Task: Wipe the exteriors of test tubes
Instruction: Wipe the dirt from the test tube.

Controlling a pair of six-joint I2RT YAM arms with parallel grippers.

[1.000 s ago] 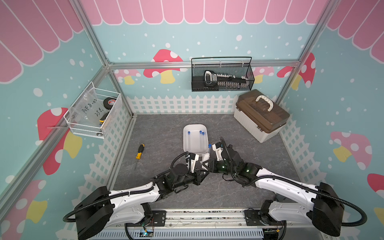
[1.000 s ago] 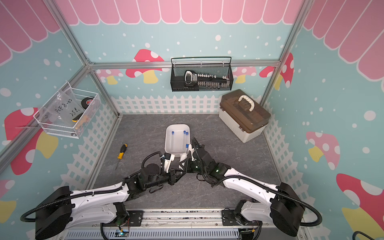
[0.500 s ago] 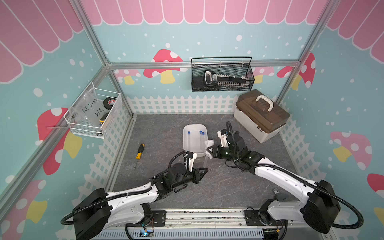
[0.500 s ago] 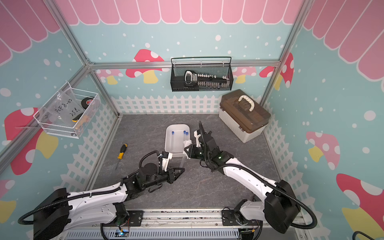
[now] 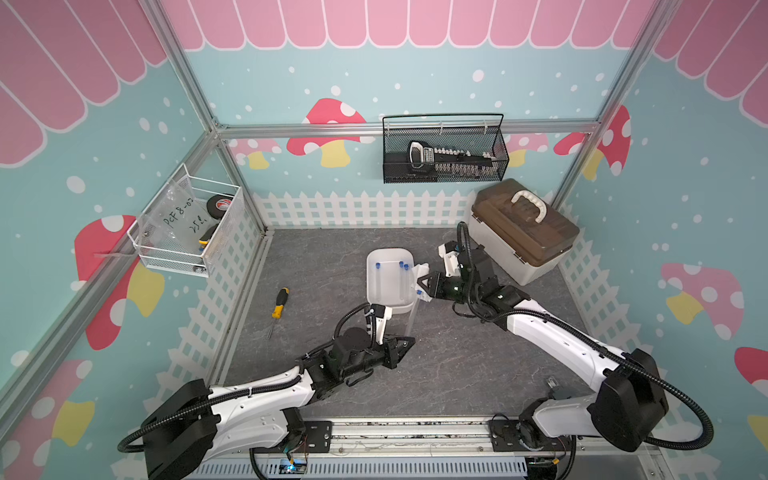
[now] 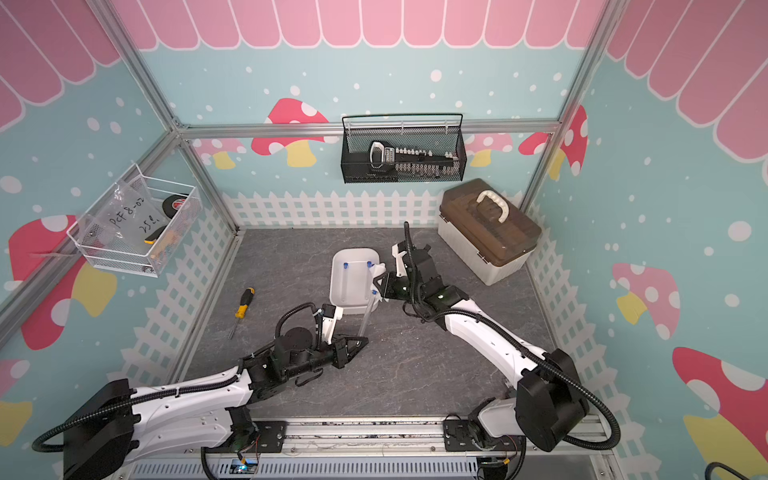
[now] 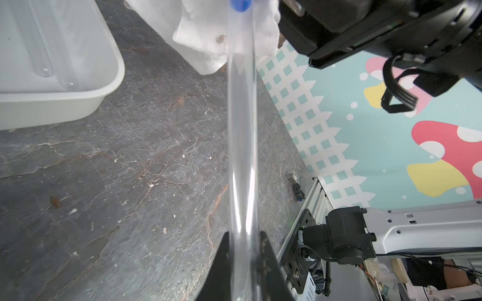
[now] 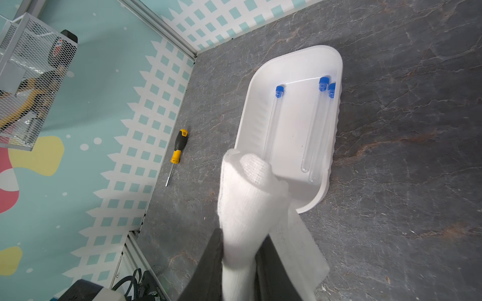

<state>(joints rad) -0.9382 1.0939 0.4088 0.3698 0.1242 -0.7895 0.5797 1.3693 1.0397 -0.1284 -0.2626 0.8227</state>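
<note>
My left gripper (image 5: 409,341) (image 6: 362,343) (image 7: 243,234) is shut on the lower end of a clear test tube (image 5: 412,318) (image 6: 367,316) (image 7: 241,130). The tube rises steeply, its blue cap uppermost. My right gripper (image 5: 420,284) (image 6: 379,283) (image 8: 241,234) is shut on a folded white cloth (image 5: 422,271) (image 7: 203,31) (image 8: 245,203), which lies against the capped end. Three more capped test tubes (image 8: 271,125) (image 8: 313,130) (image 5: 401,282) lie in the white tray (image 5: 388,251) (image 6: 353,250) (image 8: 336,60) beside the held tube.
A yellow-and-black screwdriver (image 5: 279,303) (image 8: 177,146) lies on the grey floor to the left. A brown-lidded toolbox (image 5: 523,232) stands at the back right. A black mesh basket (image 5: 444,153) hangs on the back wall, a white wire basket (image 5: 187,224) on the left wall.
My right gripper has carried the cloth up along the tube, from close to the left gripper to the capped end. The left gripper has kept its hold and barely moved.
</note>
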